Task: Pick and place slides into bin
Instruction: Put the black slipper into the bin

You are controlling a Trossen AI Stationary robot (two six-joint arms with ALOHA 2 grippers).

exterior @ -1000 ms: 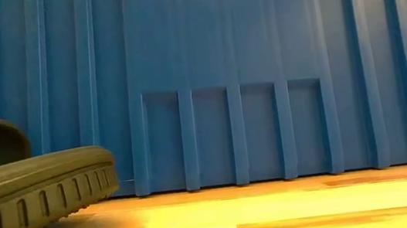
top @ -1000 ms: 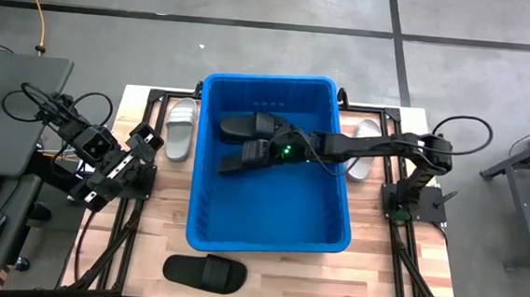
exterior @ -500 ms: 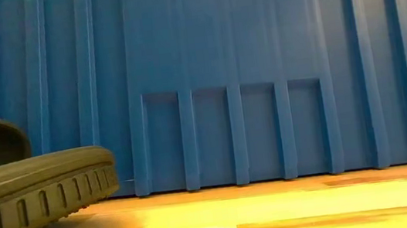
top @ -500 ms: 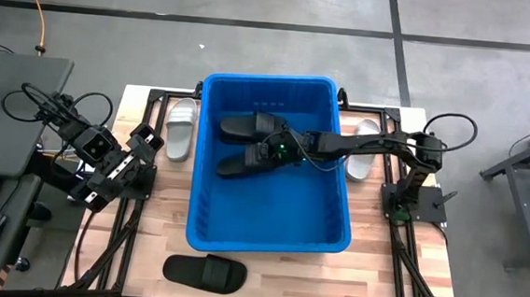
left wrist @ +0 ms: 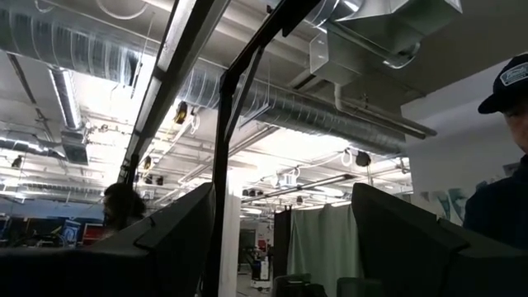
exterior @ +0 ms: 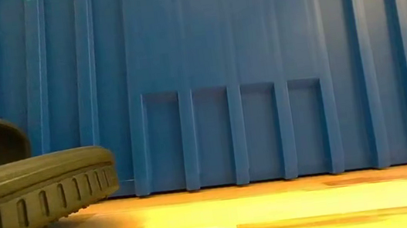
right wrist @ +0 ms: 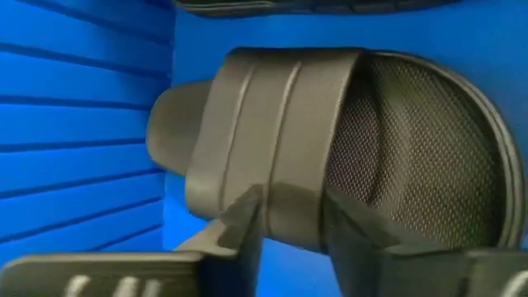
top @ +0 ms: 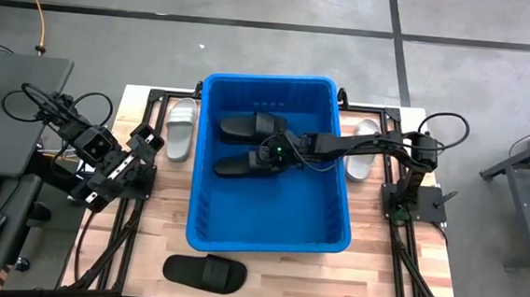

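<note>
Wooden table [top: 265, 284] on grey floor, blue bin [top: 269, 226] at frame centre. Inside, upper half: two black slides, lower one [top: 245, 162] just delivered by right gripper [top: 279, 153]. Fingers [right wrist: 247, 219] slightly parted, straddling the strap, apparently releasing. Left gripper [top: 118, 171] parked at left edge, open, empty. Outside bin: white slide [top: 180, 129], another white slide [top: 362, 148], black slide [top: 204, 272].

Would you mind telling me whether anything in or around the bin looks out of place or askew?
Nothing looks damaged or spilled. Two black slides lie in the bin, the right hand at the second. Still outside: two white slides flanking it and one black slide in front.
</note>
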